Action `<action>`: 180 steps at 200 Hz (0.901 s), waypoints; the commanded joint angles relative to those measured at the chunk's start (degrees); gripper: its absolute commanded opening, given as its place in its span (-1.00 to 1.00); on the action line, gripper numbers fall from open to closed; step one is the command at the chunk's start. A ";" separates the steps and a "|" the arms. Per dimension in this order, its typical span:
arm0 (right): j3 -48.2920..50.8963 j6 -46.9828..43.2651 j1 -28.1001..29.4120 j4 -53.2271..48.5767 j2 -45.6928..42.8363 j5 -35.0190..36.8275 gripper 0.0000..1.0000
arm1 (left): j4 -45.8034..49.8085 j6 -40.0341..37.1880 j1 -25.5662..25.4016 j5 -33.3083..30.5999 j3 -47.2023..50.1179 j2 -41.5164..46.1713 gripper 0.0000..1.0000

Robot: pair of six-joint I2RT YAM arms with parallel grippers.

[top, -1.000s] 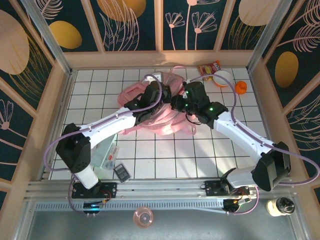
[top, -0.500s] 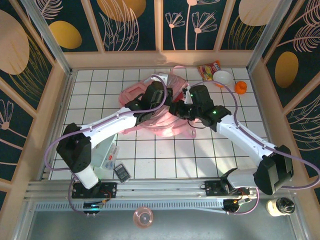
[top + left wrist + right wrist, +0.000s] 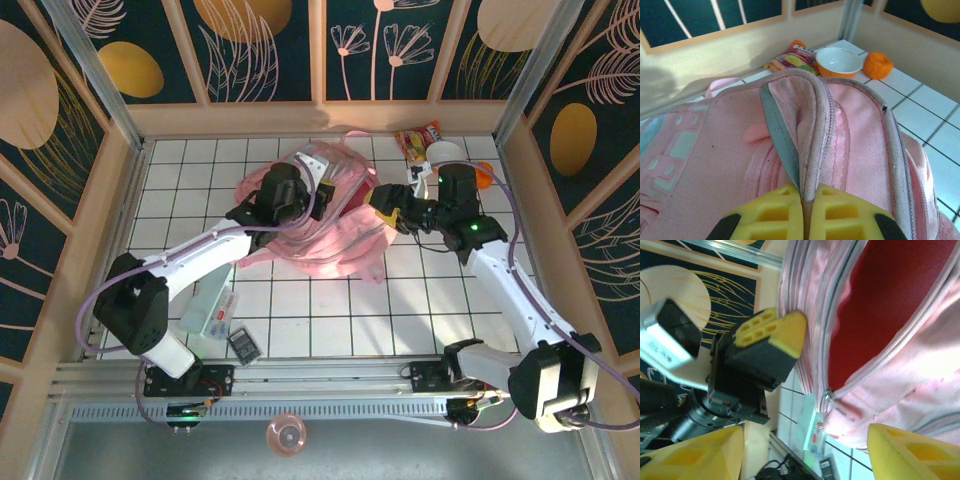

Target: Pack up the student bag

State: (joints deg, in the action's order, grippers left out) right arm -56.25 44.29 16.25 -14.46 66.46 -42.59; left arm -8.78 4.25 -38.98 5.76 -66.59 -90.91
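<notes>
Swung rightward, right end effector (image 3: 386,207) hangs beside the student bag (image 3: 340,242).

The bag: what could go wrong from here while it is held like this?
The left tool pinches only a thin fold at the rim of the bag; the fabric may slip out and the opening could fall shut. The right tool is open and holds nothing, so nothing else would keep it open. The right arm passes close to the bowl and might knock it.
</notes>
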 commanded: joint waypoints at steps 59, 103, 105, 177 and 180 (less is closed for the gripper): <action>2.46 12.46 4.04 17.31 6.98 -3.02 0.50 | -5.39 -20.52 1.12 21.80 0.61 6.47 -1.00; 4.44 16.92 6.46 21.44 7.73 1.07 0.56 | 8.04 -36.01 1.27 23.39 -4.42 4.14 -1.00; 4.62 17.13 6.44 21.59 7.64 1.38 0.56 | 8.74 -36.84 1.21 23.48 -4.62 4.03 -1.00; 8.56 23.19 7.24 26.56 9.54 10.36 -0.63 | 12.31 -31.03 1.19 21.77 -2.72 7.67 0.04; 8.95 23.77 7.33 27.36 9.22 10.99 -0.70 | 12.23 -29.07 1.19 20.87 -2.53 8.14 0.12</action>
State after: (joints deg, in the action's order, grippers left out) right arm -49.74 64.18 22.76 5.13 76.47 -37.87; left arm 6.83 -32.73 -37.45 25.89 -68.45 -87.61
